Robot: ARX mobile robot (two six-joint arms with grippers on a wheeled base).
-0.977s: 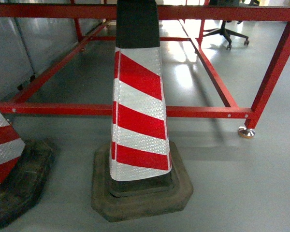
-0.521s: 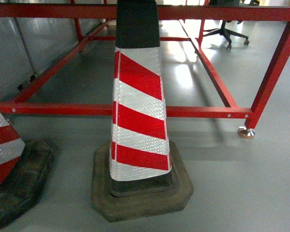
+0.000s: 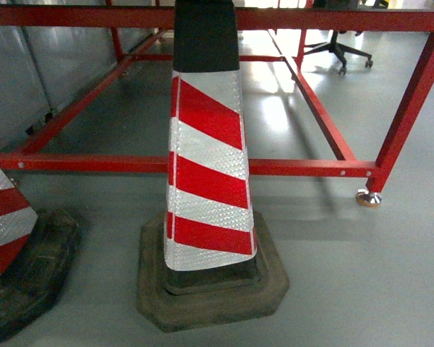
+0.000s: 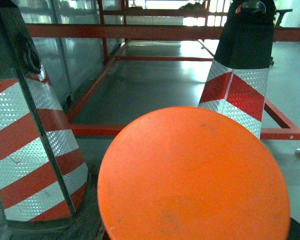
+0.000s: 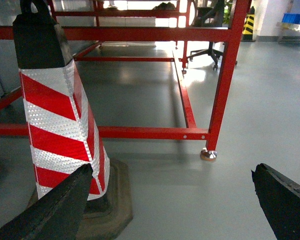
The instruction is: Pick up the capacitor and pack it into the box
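Two striped cones in head view, orange disc only in left wrist view, right gripper spread wide, left claw unseen, no box visible.

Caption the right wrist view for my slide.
Open right gripper facing a striped traffic cone and red steel frame.

Even daylight, glare on floor, sharp

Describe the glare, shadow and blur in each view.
Head view: window glare on the grey floor; soft shadow right of the traffic cone. Left wrist view: the orange disc looms close and soft. Right wrist view: bright backlight at the top, dark right gripper jaws apart.
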